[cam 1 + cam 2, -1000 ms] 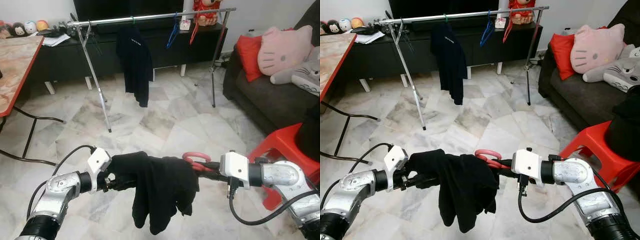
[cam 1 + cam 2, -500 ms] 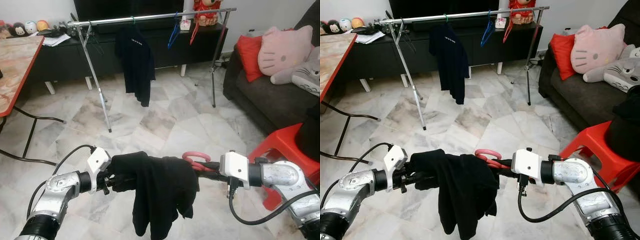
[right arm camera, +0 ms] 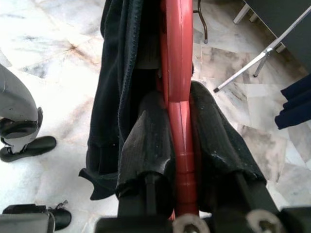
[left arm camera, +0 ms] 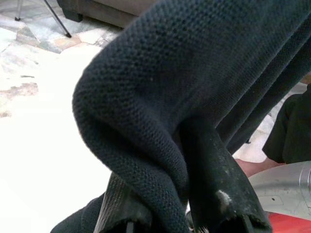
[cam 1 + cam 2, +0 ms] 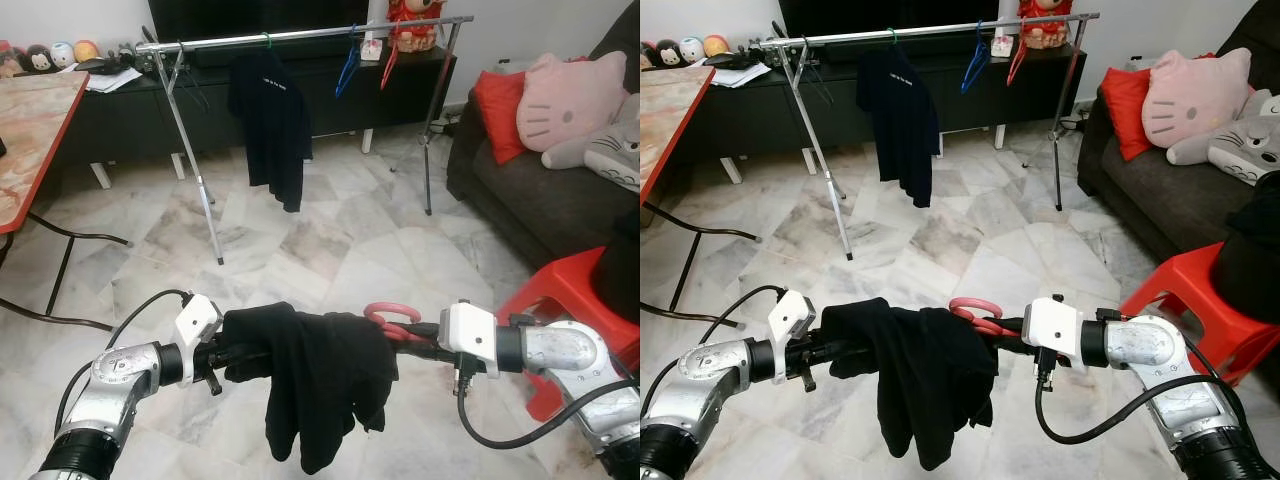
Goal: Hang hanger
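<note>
Left eye view, items before you. One black garment (image 5: 320,385) is draped over one red hanger (image 5: 392,318), held low in front of the robot between the two arms, above the marble floor (image 5: 330,240). The cloth covers most of the hanger; you see its pink-red hook loop and a short stretch of bar. The left gripper (image 5: 232,358) is buried in the folds, and in the left wrist view its two black fingers (image 4: 218,194) pinch a fold of knit fabric between them, closed down on it. The right gripper (image 3: 177,145) has its two fingers pressed tight against either side of the red hanger's stem, clamped on it, with the garment hanging just beside.

Farther off, one silver clothes rail (image 5: 300,34) stands well apart from the robot, in front of one dark low cabinet (image 5: 130,115). On the rail you can count one dark shirt (image 5: 270,120) on a green hook, one blue hanger (image 5: 346,70) and one further red hanger (image 5: 387,62).

To the left, one table (image 5: 30,130), cut off by the frame edge. To the right, one dark sofa (image 5: 530,190), partly cut off, with one red cushion (image 5: 498,110), one pink plush cushion (image 5: 565,95) and one grey plush toy (image 5: 610,150) cropped at the edge. One red stool (image 5: 560,300) sits partly hidden behind the right arm, with a dark item on top that is cut off and hard to identify.
</note>
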